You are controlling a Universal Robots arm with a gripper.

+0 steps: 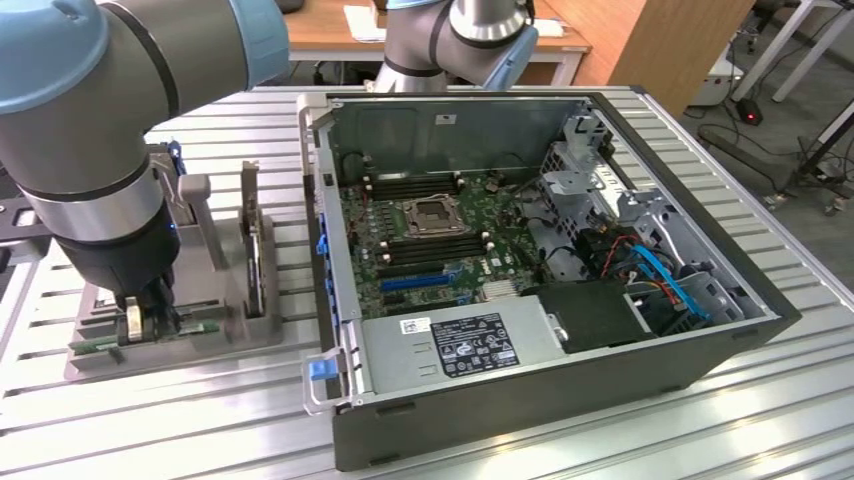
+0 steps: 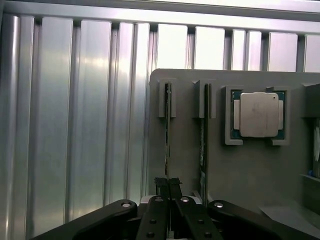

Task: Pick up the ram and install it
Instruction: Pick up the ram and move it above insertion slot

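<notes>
Squarely between the closed fingers (image 2: pixel 161 187), the ram (image 2: pixel 167 135), upright in its holder (image 2: pixel 250 170).

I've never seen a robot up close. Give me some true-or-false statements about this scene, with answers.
1. The tool is closed on a thin green memory stick standing on edge in the grey holder block. True.
2. The square silver processor chip sits inside the open black computer case. False: it lies in the holder block.
3. The case's green motherboard is exposed. True.
4. The holder block carries one stick. False: a second green stick stands beside it.
</notes>
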